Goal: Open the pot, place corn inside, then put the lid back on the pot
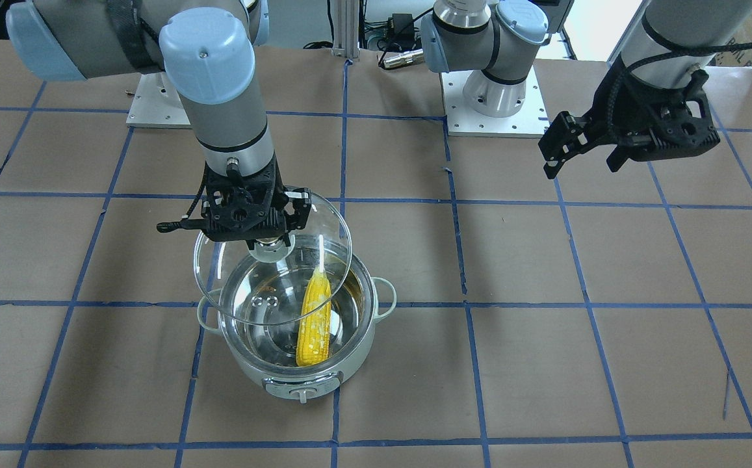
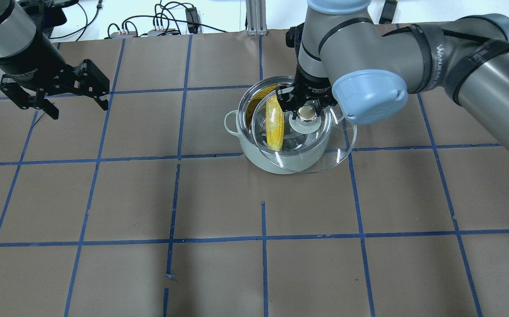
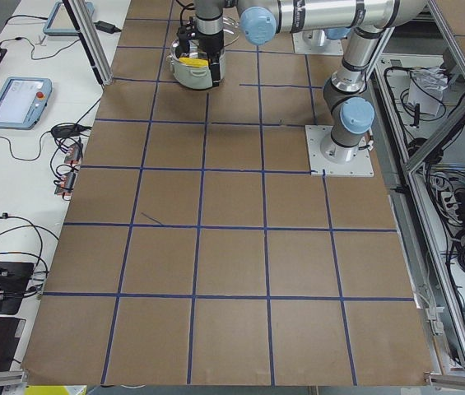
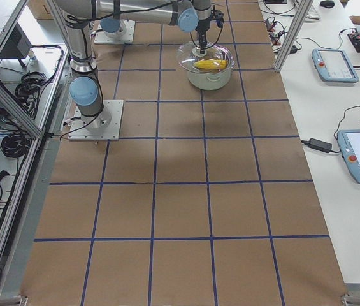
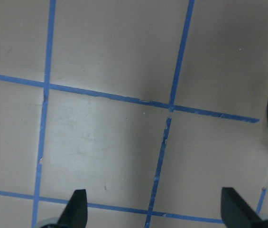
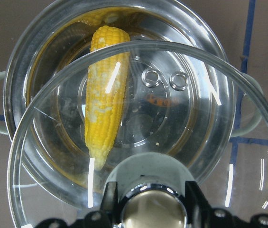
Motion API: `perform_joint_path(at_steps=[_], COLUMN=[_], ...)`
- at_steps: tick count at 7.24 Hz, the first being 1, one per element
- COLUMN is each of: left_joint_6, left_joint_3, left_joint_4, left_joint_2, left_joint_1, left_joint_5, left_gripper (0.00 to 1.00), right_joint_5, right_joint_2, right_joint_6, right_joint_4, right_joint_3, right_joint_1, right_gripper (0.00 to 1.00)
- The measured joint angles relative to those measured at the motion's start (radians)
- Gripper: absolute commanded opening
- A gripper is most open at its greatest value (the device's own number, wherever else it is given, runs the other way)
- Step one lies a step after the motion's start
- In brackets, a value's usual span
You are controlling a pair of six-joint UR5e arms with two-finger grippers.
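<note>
Glass lid (image 6: 181, 133): stiff, slick and breakable, probably light. The knob is the only sensible hold, and the right gripper (image 2: 307, 110) has its fingers closed on it. The lid hangs tilted over the pot (image 2: 254, 156), offset toward the lower right in the overhead view, so part of the mouth is uncovered. I can't tell whether it touches the rim. The corn (image 1: 315, 318) lies inside, leaning on the steel wall. I judge a glass-on-rim knock the risk — level and centre it before lowering. The left gripper (image 2: 78, 110) is spread wide and empty at the upper left of the overhead view, well apart. Brown table (image 1: 609, 364) shows all round the pot — room to shift.
</note>
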State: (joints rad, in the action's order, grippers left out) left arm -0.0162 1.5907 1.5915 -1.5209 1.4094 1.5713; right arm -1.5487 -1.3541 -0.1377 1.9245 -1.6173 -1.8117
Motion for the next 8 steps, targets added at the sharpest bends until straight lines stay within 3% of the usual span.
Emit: perform_joint_path(at_steps=[3,8], left_joint_6=[-0.108,-0.025], left_joint_3=[0.009,0.009], left_joint_4=[0.008,0.069], left_joint_2=[0.052,0.07], left_joint_1=[0.0,0.004], left_joint_5=[-0.007,-0.02], left_gripper=[1.0,1.0], right_joint_5=[-0.013,-0.016], right_joint_2=[0.059,0.097], right_joint_6=[-0.006,-0.012], right_joint_4=[0.009,0.014], right_joint_3=[0.076,0.095], right_joint_1=[-0.023,-0.047], right_gripper=[0.24,0.24])
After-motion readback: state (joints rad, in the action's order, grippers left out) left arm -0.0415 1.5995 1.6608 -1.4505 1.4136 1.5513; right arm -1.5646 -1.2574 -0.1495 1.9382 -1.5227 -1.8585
